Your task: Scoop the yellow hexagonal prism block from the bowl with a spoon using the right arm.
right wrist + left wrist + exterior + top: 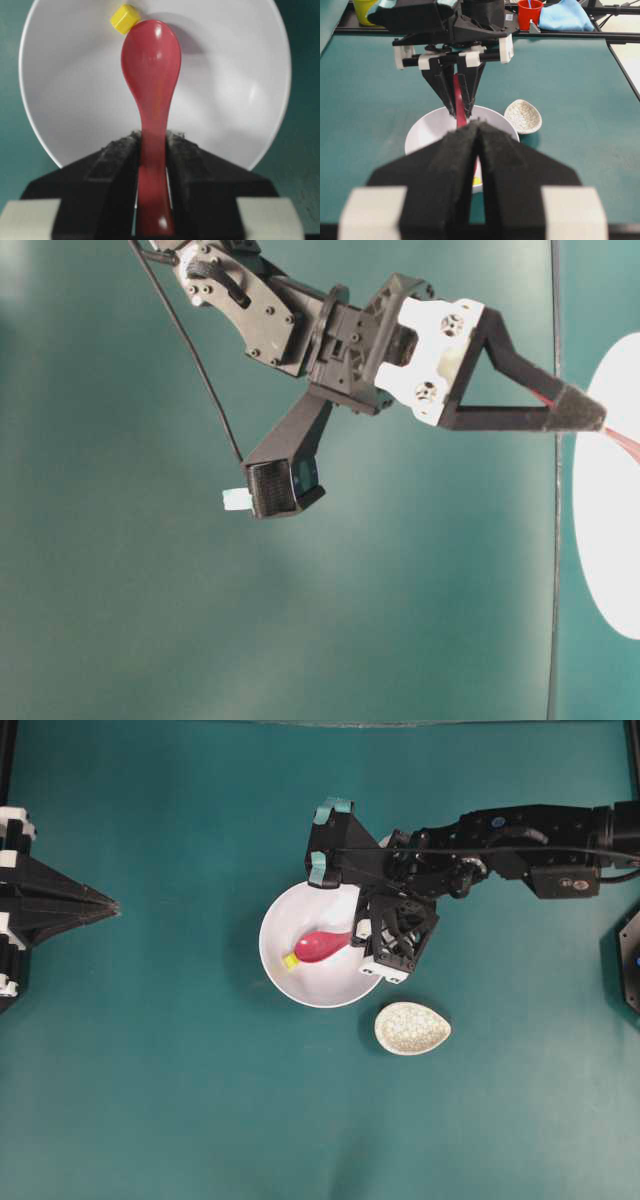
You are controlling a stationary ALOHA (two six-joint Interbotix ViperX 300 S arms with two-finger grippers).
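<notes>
One pincer at work: right gripper point(151, 145) clenched on handle of spoon point(151, 65), fingers point(112, 165) pressed against both sides of pink-red shaft. Left gripper point(479, 145) parked at table edge, well apart from work, jaws closed together, nothing between them.

Yellow hexagonal prism block point(124, 18) inside bowl point(280, 965), lying on white floor near far wall, touching or just beside tip of scoop, slightly to one side of it. Not yet on spoon; scoop empty. Small speckled dish point(412, 1028) outside bowl, untouched.

Step in hand, as judged: spoon lowered into bowl, leading edge brought up to block; scooping proper not yet done.

Next move, as judged: tip to be slid under block, using bowl wall as backstop, then levelled and lifted. Risk noted: block tiny and off-centre, liable to skid sideways along rim of scoop.
</notes>
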